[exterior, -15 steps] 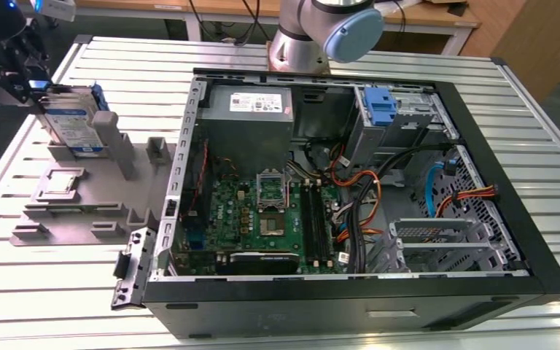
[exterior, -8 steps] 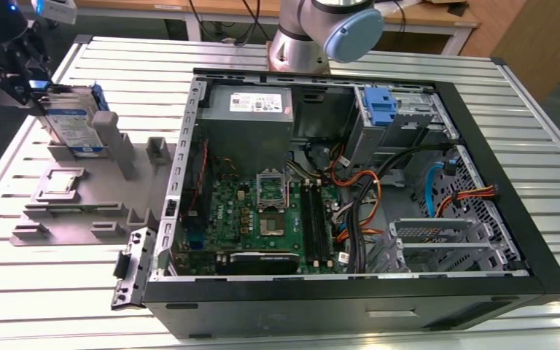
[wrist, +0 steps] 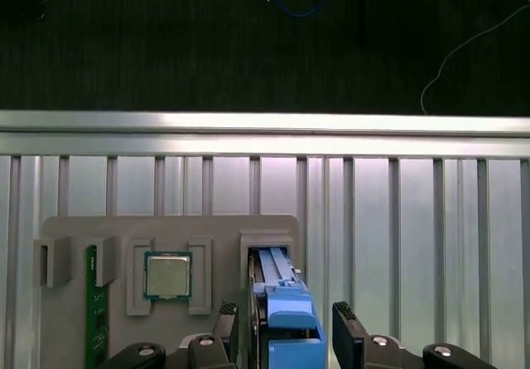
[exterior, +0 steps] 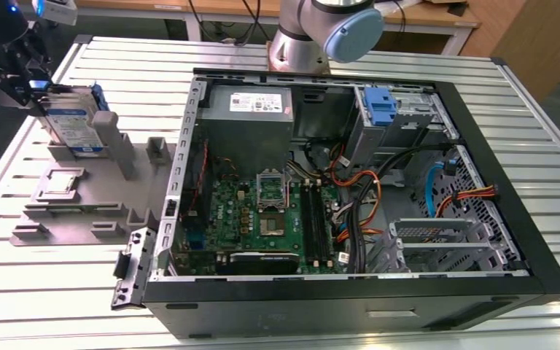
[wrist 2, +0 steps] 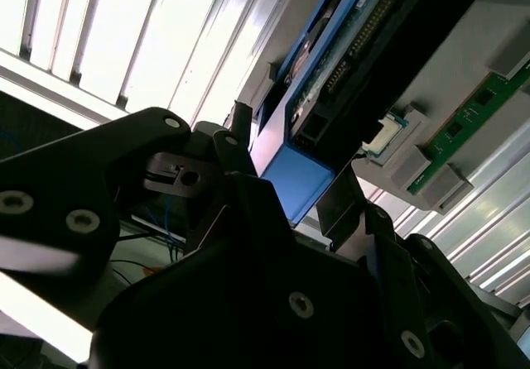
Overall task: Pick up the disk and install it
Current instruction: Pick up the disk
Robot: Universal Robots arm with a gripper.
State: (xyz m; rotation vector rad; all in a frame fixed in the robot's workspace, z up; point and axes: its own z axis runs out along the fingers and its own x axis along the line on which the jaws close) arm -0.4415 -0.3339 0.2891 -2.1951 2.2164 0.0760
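Observation:
The disk [exterior: 71,125] stands upright on its edge in a slot of the grey holder [exterior: 85,211], at the exterior view's left, outside the computer case. It is silver-grey with a white-and-blue label and blue rails. My gripper [exterior: 39,93] hangs over its top end. In the first wrist view the blue-railed disk [wrist: 286,319] rises between the two black fingers [wrist: 348,336], with a thin dark gap on each side. The gripper [wrist: 286,315] is open, straddling the disk. The second wrist view shows the disk's blue end [wrist 2: 300,183] between the same fingers.
The open computer case [exterior: 513,240] lies at the exterior view's right, with a motherboard [exterior: 270,219], a grey power-supply box [exterior: 251,106] and a blue bracket [exterior: 382,109]. The holder also carries a processor chip [wrist: 168,275] and a green memory stick [wrist: 93,303]. The table edge [wrist: 265,122] is close by.

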